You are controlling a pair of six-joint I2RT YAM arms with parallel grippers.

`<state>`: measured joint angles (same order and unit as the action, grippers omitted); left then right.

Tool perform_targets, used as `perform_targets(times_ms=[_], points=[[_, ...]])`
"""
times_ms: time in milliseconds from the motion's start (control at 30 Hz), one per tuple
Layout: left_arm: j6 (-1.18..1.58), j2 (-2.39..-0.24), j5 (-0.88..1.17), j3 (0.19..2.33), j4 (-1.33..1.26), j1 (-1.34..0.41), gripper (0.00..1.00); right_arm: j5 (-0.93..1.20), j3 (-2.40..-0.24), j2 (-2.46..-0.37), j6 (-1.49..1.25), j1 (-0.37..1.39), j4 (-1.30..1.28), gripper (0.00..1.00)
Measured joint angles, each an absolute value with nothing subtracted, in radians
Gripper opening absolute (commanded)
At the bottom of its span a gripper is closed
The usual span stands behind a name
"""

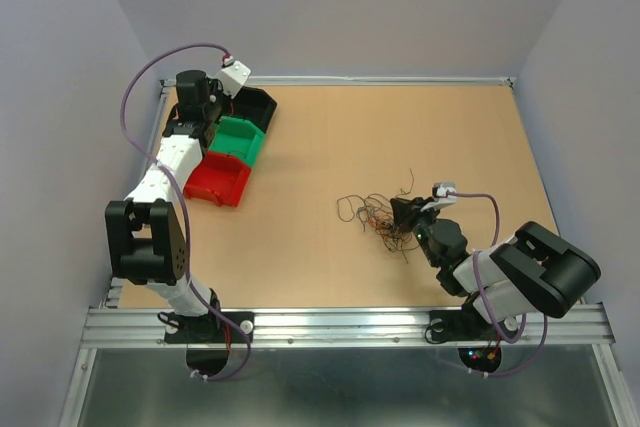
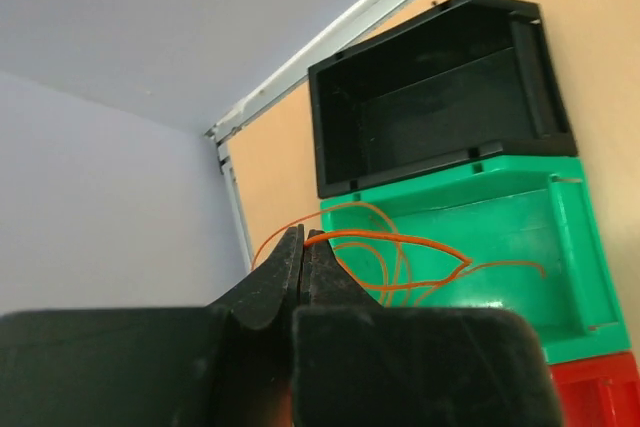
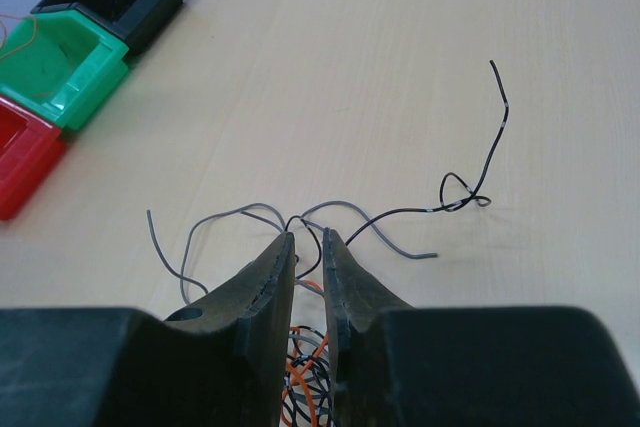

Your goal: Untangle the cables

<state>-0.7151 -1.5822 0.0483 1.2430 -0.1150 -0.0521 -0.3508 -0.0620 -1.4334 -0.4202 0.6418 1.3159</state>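
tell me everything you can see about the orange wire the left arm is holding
The orange wire is one very thin, curly strand, plastic-coated by its look. The left tool is shut on one end of it. From there it curls in loose loops in front of the green bin. Whether it touches the bin cannot be told.

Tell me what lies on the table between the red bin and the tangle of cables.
Nothing: in the top external view, only bare table separates the red bin from the tangle of cables.

We see white-and-black arms | purple cables looped along each | black bases, ours | left gripper black wedge fingers | right gripper alike, ridged inner faces
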Motion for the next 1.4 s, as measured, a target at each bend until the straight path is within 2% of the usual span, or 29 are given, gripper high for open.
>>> perform_targets(times_ms=[200,633,833,1100,1400], points=[[-0.714,-1.654,0.140,1.371,0.058,-0.088,0.00,-0.349,-0.062,-1.432,-0.420,0.642,1.316,0.24],[-0.628,-1.764,0.269,1.406,0.255,-0.178,0.00,-0.348,-0.062,-1.404,-0.419,0.642,1.316,0.24],[-0.564,-1.768,0.280,1.408,0.241,-0.157,0.00,-0.348,-0.062,-1.399,-0.419,0.642,1.316,0.23],[-0.557,-1.841,0.264,1.411,0.202,-0.044,0.00,-0.348,-0.062,-1.393,-0.419,0.642,1.316,0.24],[-0.630,-1.904,0.120,1.409,0.108,0.036,0.00,-0.347,-0.062,-1.391,-0.419,0.642,1.316,0.23]])
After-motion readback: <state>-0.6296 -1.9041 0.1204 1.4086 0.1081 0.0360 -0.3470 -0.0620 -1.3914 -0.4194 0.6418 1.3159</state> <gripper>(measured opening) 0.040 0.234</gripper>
